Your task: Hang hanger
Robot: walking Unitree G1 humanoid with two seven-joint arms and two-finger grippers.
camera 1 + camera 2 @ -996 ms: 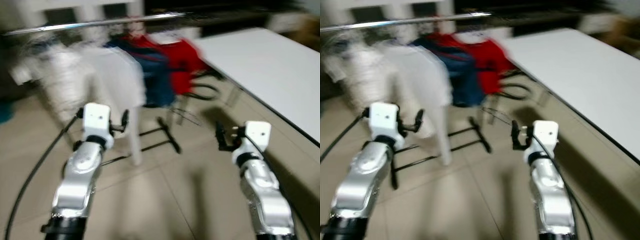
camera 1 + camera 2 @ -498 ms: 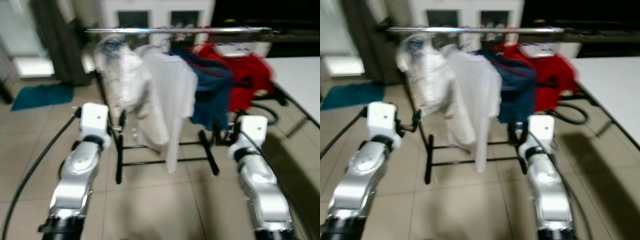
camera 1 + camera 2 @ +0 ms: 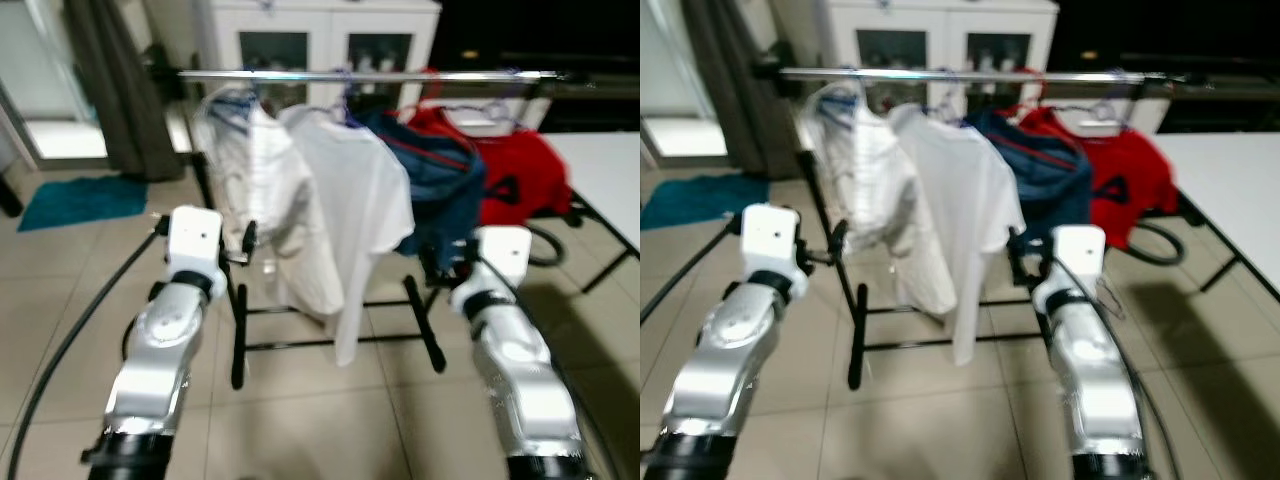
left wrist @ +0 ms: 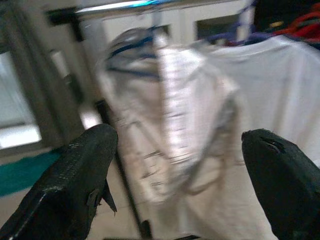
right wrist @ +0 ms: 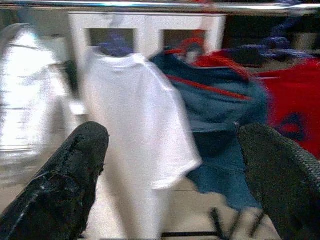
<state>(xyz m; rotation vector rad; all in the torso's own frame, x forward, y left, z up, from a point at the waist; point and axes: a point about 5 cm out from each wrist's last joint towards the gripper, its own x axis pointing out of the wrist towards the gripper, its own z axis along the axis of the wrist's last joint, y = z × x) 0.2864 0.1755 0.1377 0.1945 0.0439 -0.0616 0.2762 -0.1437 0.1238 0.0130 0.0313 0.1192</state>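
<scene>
Both grippers are up in front of the clothes rack, fingers spread wide with nothing between them. Left gripper (image 3: 247, 243) sits in front of the pale white garment (image 3: 262, 190), right gripper (image 3: 440, 268) is low in front of the navy top (image 3: 435, 185). In the wrist views each pair of black fingers (image 4: 82, 172) sits far apart at the picture edges with just clothes showing between them, so they're clearly holding nothing.

As for the hanger itself: honestly can't pick out a loose one anywhere. What I can see is hangers already on the chrome rail (image 3: 370, 76), a blue one (image 4: 132, 50) inside the collar of the pale garment, and purple-ish hooks (image 3: 345, 95) above the white T-shirt (image 3: 350, 200). It's all a bit blurry, so the hooks are smeared and I can't tell exactly how they sit on the rail.

Red garment (image 3: 515, 180) hangs at the far right end, partly behind the navy one. Clothes cover most of the rack's black frame (image 3: 335, 345), only the left post and the floor bars show. A white table (image 3: 605, 170) is cut off at the right edge, a white cabinet (image 3: 325, 40) stands behind the rack, and a teal mat (image 3: 80, 198) lies on the tiled floor to the left.
</scene>
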